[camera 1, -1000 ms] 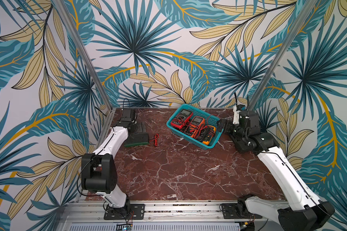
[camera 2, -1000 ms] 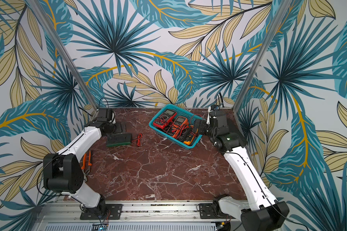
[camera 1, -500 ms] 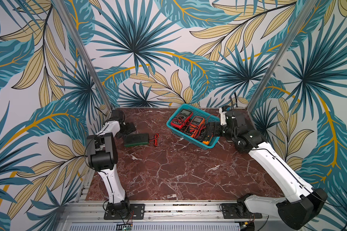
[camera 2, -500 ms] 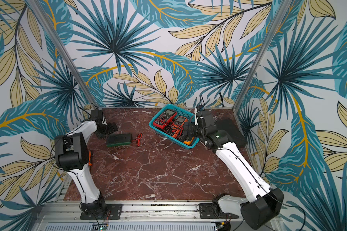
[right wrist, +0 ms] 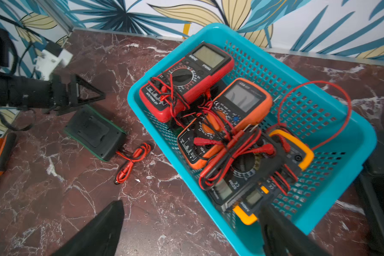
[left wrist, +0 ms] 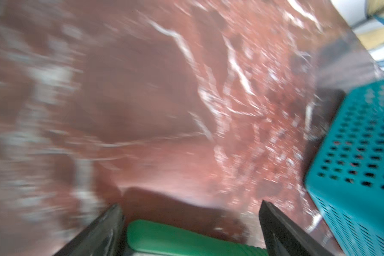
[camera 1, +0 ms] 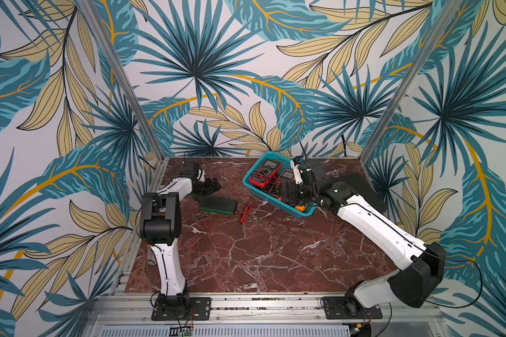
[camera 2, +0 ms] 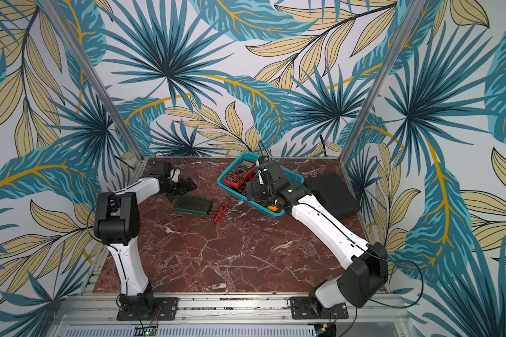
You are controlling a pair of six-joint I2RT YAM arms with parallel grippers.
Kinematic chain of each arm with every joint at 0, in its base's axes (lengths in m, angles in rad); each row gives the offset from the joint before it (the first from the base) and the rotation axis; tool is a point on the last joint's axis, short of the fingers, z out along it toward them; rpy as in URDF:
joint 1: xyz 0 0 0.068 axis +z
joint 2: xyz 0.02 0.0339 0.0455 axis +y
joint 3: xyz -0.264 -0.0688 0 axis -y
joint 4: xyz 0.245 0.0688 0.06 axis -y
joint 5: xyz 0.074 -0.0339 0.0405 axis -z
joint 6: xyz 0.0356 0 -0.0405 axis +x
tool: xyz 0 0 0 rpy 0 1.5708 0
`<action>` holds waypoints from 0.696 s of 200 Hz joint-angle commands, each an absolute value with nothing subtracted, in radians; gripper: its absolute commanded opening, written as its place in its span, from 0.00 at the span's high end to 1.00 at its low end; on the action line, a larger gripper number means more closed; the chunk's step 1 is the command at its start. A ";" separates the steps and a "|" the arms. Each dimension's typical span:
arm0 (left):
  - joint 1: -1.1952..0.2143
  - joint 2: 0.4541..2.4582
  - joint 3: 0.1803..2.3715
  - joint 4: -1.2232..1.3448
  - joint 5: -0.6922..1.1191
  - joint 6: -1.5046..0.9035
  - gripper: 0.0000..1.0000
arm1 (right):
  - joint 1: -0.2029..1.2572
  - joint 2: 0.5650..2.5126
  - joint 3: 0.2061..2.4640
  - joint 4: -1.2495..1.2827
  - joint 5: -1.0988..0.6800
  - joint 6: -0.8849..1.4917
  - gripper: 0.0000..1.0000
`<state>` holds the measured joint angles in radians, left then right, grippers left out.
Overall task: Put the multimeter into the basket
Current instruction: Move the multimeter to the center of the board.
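The near part of the marbled desk (camera 1: 260,253) lies bare in front of the teal basket (camera 1: 269,201). At the basket's near corner the right gripper (camera 1: 289,193) hangs over a pile of yellow-edged meters (right wrist: 275,166), its jaws wide apart and holding nothing. On the left arm's side of the basket, apart from its wall, lies a coil of red test leads (camera 1: 245,212). Just beyond it is the task's green multimeter (camera 1: 218,205), flat on the desk with its dark back up and not yet in the basket. At the meter's end away from the basket sits the left gripper (camera 1: 209,186), also spread wide and empty. The blurred left wrist view shows the green casing between its fingers, but whether they touch it cannot be told. The step in hand looks like the pickup. To do it well, the left gripper should settle squarely across the meter's narrow width before closing, take a firm hold low on the casing, and lift high enough to clear the basket's rim. The trailing leads could snag on that rim. Open mesh shows on the basket's far side, beyond the orange multimeter (right wrist: 231,115) and red multimeter (camera 1: 265,172), so that is probably the better drop point. The right gripper should move clear first.
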<state>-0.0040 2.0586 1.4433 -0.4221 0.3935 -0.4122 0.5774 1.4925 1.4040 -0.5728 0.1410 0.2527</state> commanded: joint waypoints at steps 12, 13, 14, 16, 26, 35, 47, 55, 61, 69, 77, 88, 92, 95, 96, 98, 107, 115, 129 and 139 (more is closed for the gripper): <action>-0.062 2.042 1.414 -0.328 0.516 -0.452 0.00 | 0.645 1.551 1.434 -0.560 0.095 0.189 0.05; -0.063 2.043 1.415 -0.327 0.519 -0.452 0.00 | 0.648 1.554 1.435 -0.560 0.093 0.186 0.05; -0.065 2.043 1.415 -0.325 0.522 -0.452 0.00 | 0.651 1.557 1.437 -0.560 0.092 0.182 0.05; -0.068 2.045 1.417 -0.323 0.531 -0.454 0.00 | 0.654 1.563 1.438 -0.561 0.088 0.174 0.05; -0.079 2.056 1.425 -0.308 0.567 -0.463 0.00 | 0.672 1.593 1.450 -0.560 0.057 0.141 0.05; -0.085 2.064 1.425 -0.283 0.604 -0.471 0.00 | 0.684 1.625 1.467 -0.566 0.032 0.118 0.05; -0.087 2.067 1.417 -0.230 0.651 -0.495 0.00 | 0.691 1.677 1.498 -0.577 -0.013 0.088 0.05; -0.087 2.057 1.407 -0.210 0.653 -0.507 0.00 | 0.694 1.709 1.528 -0.596 -0.030 0.076 0.05; -0.087 2.041 1.394 -0.204 0.635 -0.509 0.00 | 0.696 1.742 1.556 -0.616 -0.039 0.072 0.05; -0.081 2.011 1.376 -0.211 0.590 -0.508 0.00 | 0.698 1.781 1.589 -0.636 -0.057 0.064 0.06; -0.076 1.975 1.353 -0.229 0.525 -0.506 0.00 | 0.699 1.819 1.620 -0.645 -0.078 0.056 0.06; -0.065 1.913 1.307 -0.254 0.433 -0.503 0.00 | 0.704 1.868 1.659 -0.654 -0.103 0.047 0.08; -0.061 1.888 1.287 -0.264 0.400 -0.503 0.00 | 0.704 1.885 1.671 -0.658 -0.113 0.041 0.08; -0.057 1.868 1.271 -0.267 0.375 -0.503 0.00 | 0.706 1.899 1.679 -0.660 -0.117 0.037 0.08; -0.057 1.862 1.265 -0.268 0.368 -0.503 0.00 | 0.707 1.904 1.683 -0.661 -0.118 0.035 0.08; -0.057 1.847 1.254 -0.268 0.350 -0.502 0.00 | 0.708 1.911 1.693 -0.663 -0.119 0.033 0.08; -0.048 1.788 1.198 -0.301 0.284 -0.502 0.00 | 0.714 1.952 1.724 -0.669 -0.121 0.022 0.08; -0.045 1.739 1.148 -0.316 0.236 -0.498 0.00 | 0.718 1.988 1.751 -0.674 -0.122 0.011 0.08; -0.045 1.671 1.066 -0.335 0.182 -0.498 0.01 | 0.723 2.054 1.800 -0.678 -0.111 -0.006 0.05; -0.045 1.627 1.004 -0.326 0.171 -0.505 0.03 | 0.724 2.093 1.840 -0.684 -0.109 -0.017 0.04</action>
<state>-0.0513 1.7222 1.1210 -0.2974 0.3084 -0.5034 0.7113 2.0178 1.7699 -0.6388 -0.0902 0.0349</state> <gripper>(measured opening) 0.984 0.948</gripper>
